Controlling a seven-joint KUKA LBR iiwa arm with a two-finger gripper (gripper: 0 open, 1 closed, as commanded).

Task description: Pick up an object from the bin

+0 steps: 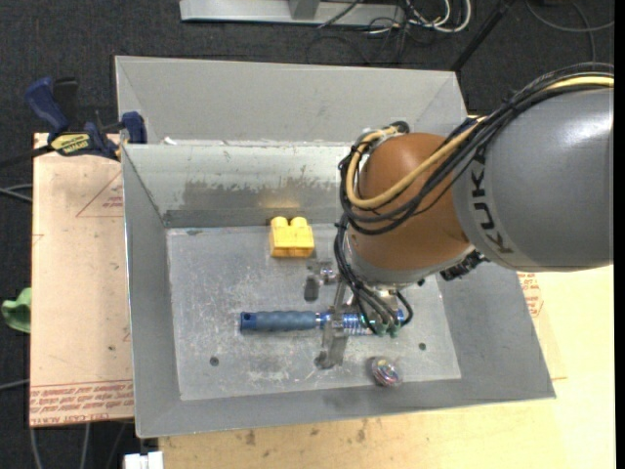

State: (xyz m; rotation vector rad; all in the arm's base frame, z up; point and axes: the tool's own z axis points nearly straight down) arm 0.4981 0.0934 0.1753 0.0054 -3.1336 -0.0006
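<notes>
Reaching in from the right of the camera view, the arm (547, 184) hangs low over the right half of the grey bin (200, 272), its orange wrist cover and looped cables hiding part of the floor there. The gripper (323, 319) points down near the middle of the bin, a little toward the front wall. Its jaws are spread wide, one finger toward the back and one toward the front. Between them lies the right end of a blue handle (278, 321), a long thin tool flat on the floor that stretches away to the left. The fingers do not look closed against it.

A yellow block (291, 235) sits apart from the gripper toward the back wall. A small shiny ball (384, 371) rests near the front wall, just right of the front finger.
</notes>
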